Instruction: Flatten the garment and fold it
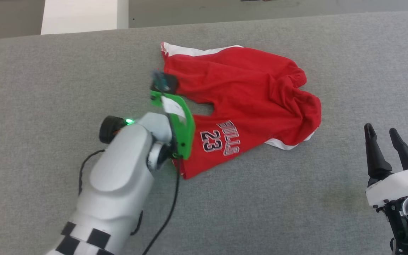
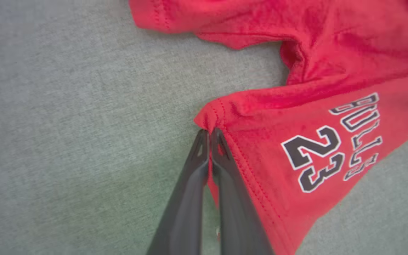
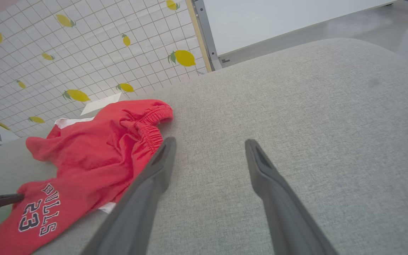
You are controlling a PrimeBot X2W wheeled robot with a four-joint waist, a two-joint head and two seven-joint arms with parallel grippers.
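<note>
**Left claw clamped on the shorts' hem, right claw spread and idle**

In the left wrist view the left claw (image 2: pixel 210 132) stands at the bottom centre, its two dark fingers pressed together with a fold of red fabric pinched between them. It grips the stitched hem corner of the garment (image 1: pixel 246 88), on the leg that carries the print. The right claw (image 1: pixel 379 129) sits at the lower right of the head view, fingers wide apart, grasping nothing and well apart from the cloth. In its own wrist view it hangs over bare grey fabric.

The print "BULLS 23" (image 2: pixel 331 141) reads in dark letters with white outlines, near the pinched hem.

The garment lies crumpled in the upper middle of the head view, both legs pointing toward the frame's left and the gathered waistband bunched at the right. White trim shows along its top edge and at its lower right.

It rests on a table (image 1: pixel 296 198) covered in grey woven fabric with a rounded far edge. Beyond it, the right wrist view shows a white gridded wall covering printed with yellow lemons (image 3: pixel 66 53) at the upper left, and a plain white panel (image 3: pixel 278 21) at the top.
</note>
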